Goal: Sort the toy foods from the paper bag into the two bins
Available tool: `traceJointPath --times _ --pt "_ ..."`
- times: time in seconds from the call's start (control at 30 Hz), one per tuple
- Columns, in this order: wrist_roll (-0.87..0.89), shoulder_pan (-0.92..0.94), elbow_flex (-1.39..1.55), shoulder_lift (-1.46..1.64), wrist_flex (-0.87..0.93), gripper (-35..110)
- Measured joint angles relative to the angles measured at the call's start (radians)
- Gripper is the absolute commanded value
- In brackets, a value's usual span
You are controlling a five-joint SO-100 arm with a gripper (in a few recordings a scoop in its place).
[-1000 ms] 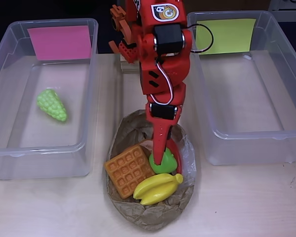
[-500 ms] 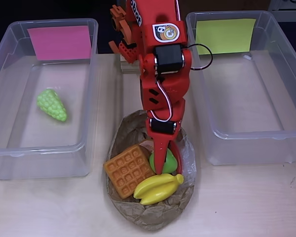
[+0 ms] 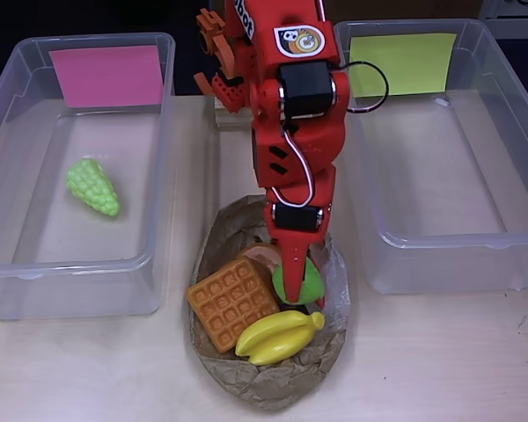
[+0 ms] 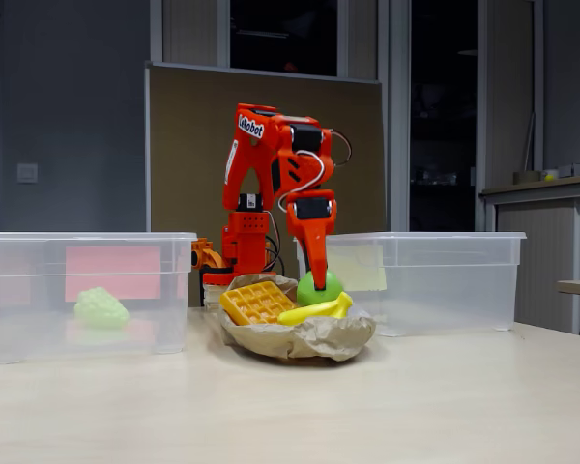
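1. A red robot arm (image 3: 295,132) reaches down from the back of the pale wooden tabletop (image 3: 440,352) into a crumpled brown paper bag (image 3: 268,382).
2. The hand (image 3: 297,283) at the end of the arm points down into the bag. It sits right on a round green toy apple (image 3: 304,286).
3. One red finger (image 3: 296,264) lies over the front of the apple. The hand is pinching the apple.
4. In the fixed view, the apple (image 4: 321,287) sits a bit higher than the other toys in the bag (image 4: 300,338).
5. A square orange toy waffle (image 3: 231,301) lies in the left part of the bag in the overhead view.
6. A bunch of yellow toy bananas (image 3: 277,337) lies at the front of the bag, just under the apple.
7. A bit of a pale brown toy (image 3: 262,256) peeks out behind the waffle. I cannot tell what it is.
8. A big clear plastic tub with a pink paper label (image 3: 106,75) stands to the left of the bag. A bumpy pale green bunch of toy grapes (image 3: 92,185) lies inside it.
9. A big clear plastic tub with a yellow-green paper label (image 3: 403,63) stands to the right of the bag.
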Motion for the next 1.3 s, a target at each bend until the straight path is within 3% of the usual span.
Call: traceJointPath --times 0.4,0.77,1.0,1.3 --pt "-0.124 0.121 0.112 0.460 0.219 25" --pt "-0.261 0.511 0.133 0.690 0.365 24" --pt "-0.284 0.818 0.161 0.661 0.348 23" --pt "-0.313 1.014 0.328 0.463 0.166 23"
